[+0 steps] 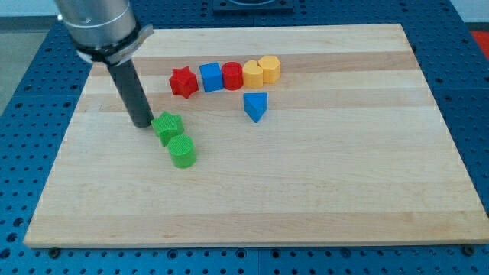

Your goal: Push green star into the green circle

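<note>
The rod's tip [142, 124], which has no fingers, touches the green star [167, 125] from the view's left; the green circle [182, 151] adjoins the star below.

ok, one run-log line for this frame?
my tip: at green star, view's left side | green star: touching green circle | row of five blocks above: untouched

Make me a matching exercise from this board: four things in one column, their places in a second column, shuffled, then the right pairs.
Things:
1. my tip
2. green circle
3. blue triangle
4. red star

Places:
A. the view's left end of the top row
B. alone, below the row
C. at the green star's left edge
D. just below the green star, toward the view's bottom

Pairs: 1-C, 2-D, 3-B, 4-A
</note>
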